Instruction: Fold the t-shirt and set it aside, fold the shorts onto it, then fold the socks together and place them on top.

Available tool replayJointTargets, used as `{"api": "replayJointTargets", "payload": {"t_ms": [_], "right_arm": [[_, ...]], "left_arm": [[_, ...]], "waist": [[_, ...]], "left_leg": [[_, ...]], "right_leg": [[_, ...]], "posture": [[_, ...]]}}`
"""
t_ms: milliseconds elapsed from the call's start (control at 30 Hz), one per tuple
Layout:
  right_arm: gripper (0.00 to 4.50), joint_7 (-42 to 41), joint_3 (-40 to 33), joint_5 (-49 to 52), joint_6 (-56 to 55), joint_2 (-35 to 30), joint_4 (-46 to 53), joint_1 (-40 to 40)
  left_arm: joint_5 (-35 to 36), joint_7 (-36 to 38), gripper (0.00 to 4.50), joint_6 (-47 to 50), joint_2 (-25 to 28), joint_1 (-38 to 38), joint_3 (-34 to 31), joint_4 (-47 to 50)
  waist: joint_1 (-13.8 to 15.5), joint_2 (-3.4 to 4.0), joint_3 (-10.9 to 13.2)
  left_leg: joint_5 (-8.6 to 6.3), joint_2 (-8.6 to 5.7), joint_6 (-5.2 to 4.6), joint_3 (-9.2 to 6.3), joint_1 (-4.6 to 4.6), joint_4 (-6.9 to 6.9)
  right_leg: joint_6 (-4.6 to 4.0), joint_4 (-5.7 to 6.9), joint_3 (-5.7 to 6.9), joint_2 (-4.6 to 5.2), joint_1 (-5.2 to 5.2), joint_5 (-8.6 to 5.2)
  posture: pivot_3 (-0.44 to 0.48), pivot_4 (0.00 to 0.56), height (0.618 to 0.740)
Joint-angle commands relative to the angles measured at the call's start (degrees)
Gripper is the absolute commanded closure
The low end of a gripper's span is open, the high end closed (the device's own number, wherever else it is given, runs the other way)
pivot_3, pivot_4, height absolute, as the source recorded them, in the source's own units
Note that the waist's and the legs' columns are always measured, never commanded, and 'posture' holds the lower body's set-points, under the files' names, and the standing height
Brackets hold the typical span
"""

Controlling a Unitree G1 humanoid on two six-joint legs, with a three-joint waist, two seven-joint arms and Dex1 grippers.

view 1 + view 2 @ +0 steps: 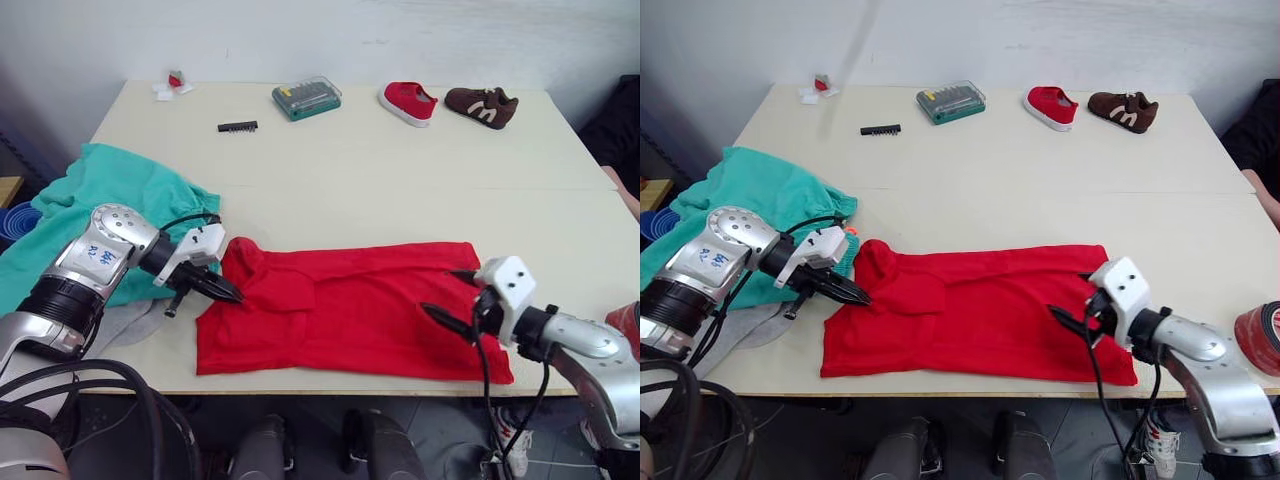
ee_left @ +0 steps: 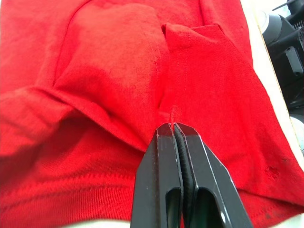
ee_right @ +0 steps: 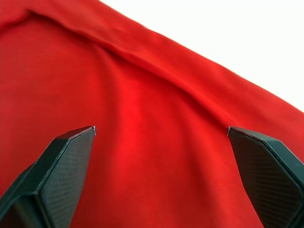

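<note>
Far left of the table point(image 1: 400, 170), the shorts point(image 1: 110, 190) lie in a teal heap, partly hanging over the left edge; a bit of orange-red drawstring shows in the right eye view beside the L gripper. Grey fabric, prob. the socks point(image 1: 130, 322), lies at the near edge under the L arm, just beside the shirt's left end.

L gripper point(image 1: 228, 292) sits low at the t-shirt's left end, fingers point(image 2: 175, 175) pressed together. In the L wrist view their tips are at a raised fold of red cloth w/ a thin sliver of fabric at the tips; whether cloth is really pinched between them can't be told.

The t-shirt point(image 1: 350, 310) lies across the near centre of the table, folded into a long strip running left to right, w/ a bunched hump at its left end next to the L fingers.

R gripper point(image 1: 452, 297) is over the shirt's right end, fingers point(image 3: 57, 171) wide apart, tips pointing left along the cloth. R wrist view: red fabric spans the gap between both fingers, w/ a soft ridge along the shirt's edge and bare table beyond it. Contact w/ cloth unclear.

Back of table, left to right: small red-and-white item point(image 1: 172, 84), black bit strip point(image 1: 238, 126), green bit case point(image 1: 306, 97), red shoe point(image 1: 408, 102), brown shoe point(image 1: 482, 106). Red tape roll point(image 1: 1260, 338) at far right edge.
</note>
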State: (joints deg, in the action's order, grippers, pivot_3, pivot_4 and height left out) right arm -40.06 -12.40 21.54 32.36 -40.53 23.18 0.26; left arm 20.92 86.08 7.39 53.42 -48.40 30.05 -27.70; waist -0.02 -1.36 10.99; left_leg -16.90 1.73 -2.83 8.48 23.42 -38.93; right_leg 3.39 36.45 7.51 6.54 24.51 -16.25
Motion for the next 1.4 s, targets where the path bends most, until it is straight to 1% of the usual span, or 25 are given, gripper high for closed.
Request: {"api": "replayJointTargets", "payload": {"t_ms": [33,100,200,333,367,400,500,567,600,633,733,767,800,867,933,1000,1100,1133,1200,1267,1400], "right_arm": [[0.0,-0.51,-1.88,0.97,-0.95,-0.79,0.87,-0.74],[0.0,-0.87,-1.16,1.34,-0.62,-0.65,1.67,-1.18],[0.0,-0.86,0.57,1.35,-0.17,-0.39,2.89,-2.38],[0.0,-0.37,1.64,1.9,0.98,-0.22,3.69,-4.36],[0.0,-0.32,1.71,1.97,1.14,-0.24,3.78,-4.54],[0.0,-0.34,1.88,2.14,1.35,-0.25,3.92,-4.93],[0.0,-0.44,2.91,2.63,1.95,-0.29,4.47,-6.51],[0.0,-0.4,4.36,2.98,2.47,0.23,4.41,-8.48],[0.0,-0.47,5.68,3.18,2.82,0.91,3.86,-10.29],[0.0,-0.52,6.56,3.3,3.09,1.37,3.43,-11.52],[0.57,-1.09,9.68,3.1,3.79,2.44,1.94,-15.13],[0.97,-1.16,10.84,2.42,3.54,2.63,1.28,-16.17],[1.21,-0.95,11.88,1.81,3.44,2.97,0.47,-17.22],[1.91,0.24,14.17,0.32,3.62,4.34,-1.9,-19.91],[2.63,2.29,16.63,-2.37,3.97,5.9,-5.31,-22.86],[3.33,4.97,18.62,-5.05,4.63,7.99,-8.9,-25.55],[4.36,9.03,20.27,-7.75,5.96,11.99,-13.86,-28.55],[4.44,9.96,20.73,-8.59,6.19,13.03,-15.13,-29.08],[4.44,11.1,21.57,-10.18,6.29,14.35,-16.97,-29.58],[4.44,11.97,22.0,-11.63,6.15,15.07,-18.42,-29.44],[4.44,15.09,21.21,-14.32,6.88,15.03,-20.47,-27.82]], "left_arm": [[-1.07,5.12,4.3,0.45,-1.96,0.55,-3.63,-0.5],[-0.82,5.95,3.89,2.09,-2.08,0.94,-4.61,0.09],[-0.41,6.42,3.08,3.93,-1.42,1.66,-6.41,1.52],[2.71,6.42,1.92,11.07,0.48,2.0,-9.31,4.69],[3.33,6.42,1.71,12.19,0.92,2.14,-9.63,5.41],[5.48,6.42,1.48,14.52,2.23,2.26,-9.69,6.86],[11.17,6.42,1.48,22.21,4.1,1.32,-11.68,9.74],[12.05,4.24,1.85,25.77,1.07,-0.9,-14.06,8.81],[11.18,1.65,2.02,25.22,-1.6,-2.02,-14.72,8.04],[10.22,-0.06,2.35,24.63,-3.49,-2.66,-15.2,7.55],[3.98,-4.11,3.25,19.63,-8.68,-3.29,-14.18,6.18],[2.49,-5.05,3.61,18.61,-10.21,-3.55,-14.06,5.38],[1.21,-6.58,3.89,18.43,-11.72,-4.03,-14.08,4.33],[-2.02,-10.38,4.5,16.87,-15.13,-5.2,-13.87,1.35],[-5.83,-13.35,4.5,14.36,-17.75,-5.81,-12.97,-1.57],[-8.67,-14.39,4.5,12.19,-19.3,-5.59,-12.23,-3.42],[-10.2,-13.62,4.5,10.09,-20.61,-4.93,-12.43,-3.87],[-10.61,-14.36,4.5,10.12,-21.18,-5.06,-12.84,-4.37],[-12.02,-16.1,4.5,9.47,-21.92,-5.26,-13.22,-5.54],[-14.08,-19.31,4.5,8.09,-22.84,-5.66,-13.59,-7.81],[-17.55,-23.58,4.5,6.9,-23.15,-5.32,-13.78,-10.9]], "waist": [[-0.01,0.0,0.0],[-0.12,0.0,0.0],[-0.36,0.01,0.0],[-0.19,0.02,0.01],[-0.15,0.02,0.01],[-0.14,0.02,0.01],[-0.09,0.04,0.03],[0.04,0.05,0.03],[0.15,0.05,0.03],[0.29,0.05,0.04],[0.13,0.05,0.03],[0.06,0.05,0.03],[0.02,0.05,0.03],[-0.22,0.05,0.04],[-0.28,0.05,0.04],[-0.37,0.05,0.04],[-0.35,0.05,0.03],[-0.35,0.05,0.04],[-0.36,0.05,0.03],[-0.3,0.05,0.03],[-0.31,0.05,0.03]], "left_leg": [[0.0,0.0,0.0,0.0,0.0,0.0],[0.0,0.0,0.0,0.0,0.01,0.0],[0.02,0.02,0.04,0.01,0.0,0.02],[0.09,0.03,0.16,0.01,0.0,0.03],[0.09,0.03,0.16,0.01,0.01,0.02],[0.09,0.02,0.16,0.01,0.0,0.02],[0.09,0.02,0.16,0.0,0.01,0.02],[0.09,0.01,0.16,0.0,0.0,0.02],[0.1,0.01,0.16,0.0,0.01,-0.02],[0.11,0.0,0.15,-0.02,-0.01,-0.04],[0.13,-0.04,0.12,-0.03,0.0,-0.07],[0.13,-0.04,0.13,-0.02,0.0,-0.06],[0.12,-0.04,0.14,-0.02,0.02,-0.06],[0.14,-0.03,0.16,0.04,0.03,-0.05],[0.16,-0.02,0.18,0.12,0.03,-0.07],[0.19,-0.01,0.21,0.13,0.04,-0.07],[0.22,0.01,0.26,0.14,0.02,-0.06],[0.23,0.02,0.27,0.14,0.03,-0.06],[0.23,0.01,0.27,0.14,0.04,-0.05],[0.23,0.0,0.27,0.13,0.04,-0.05],[0.23,0.0,0.26,0.13,0.04,-0.06]], "right_leg": [[0.0,0.0,0.0,0.0,0.0,0.0],[0.0,0.0,0.0,0.0,0.01,0.0],[0.0,0.0,-0.01,-0.03,0.02,0.0],[-0.01,0.03,-0.01,-0.04,0.04,-0.01],[-0.01,0.03,-0.01,-0.03,0.03,-0.01],[-0.01,0.02,-0.02,-0.03,0.02,-0.01],[0.0,0.0,-0.03,-0.02,0.03,-0.01],[0.0,-0.01,-0.03,-0.01,0.0,-0.01],[0.0,0.01,-0.02,-0.01,0.01,-0.01],[0.01,0.02,-0.01,-0.01,-0.03,-0.01],[0.05,0.02,-0.03,0.0,-0.06,0.02],[0.06,0.03,-0.03,0.0,-0.05,0.03],[0.06,0.04,-0.03,-0.01,-0.03,0.02],[0.06,0.04,-0.02,-0.04,0.01,0.02],[0.06,0.08,-0.04,-0.09,0.04,0.02],[0.06,0.08,-0.05,-0.09,0.06,0.02],[0.05,0.14,-0.05,-0.09,0.08,0.02],[0.04,0.14,-0.05,-0.09,0.09,0.01],[0.03,0.14,-0.05,-0.08,0.09,0.01],[0.04,0.12,-0.06,-0.07,0.08,0.01],[0.04,0.14,-0.05,-0.06,0.08,0.02]], "posture": [[0.0,0.15,0.74],[0.0,0.15,0.74],[0.0,0.15,0.74],[0.0,0.15,0.74],[0.0,0.15,0.74],[0.0,0.15,0.74],[0.0,0.15,0.74],[0.0,0.15,0.74],[0.0,0.15,0.74],[0.0,0.15,0.74],[0.0,0.15,0.74],[0.0,0.15,0.74],[0.0,0.15,0.74],[0.0,0.15,0.74],[0.0,0.15,0.74],[0.0,0.15,0.74],[0.0,0.15,0.74],[0.0,0.15,0.74],[0.0,0.15,0.74],[0.0,0.15,0.74],[0.0,0.15,0.74]]}}
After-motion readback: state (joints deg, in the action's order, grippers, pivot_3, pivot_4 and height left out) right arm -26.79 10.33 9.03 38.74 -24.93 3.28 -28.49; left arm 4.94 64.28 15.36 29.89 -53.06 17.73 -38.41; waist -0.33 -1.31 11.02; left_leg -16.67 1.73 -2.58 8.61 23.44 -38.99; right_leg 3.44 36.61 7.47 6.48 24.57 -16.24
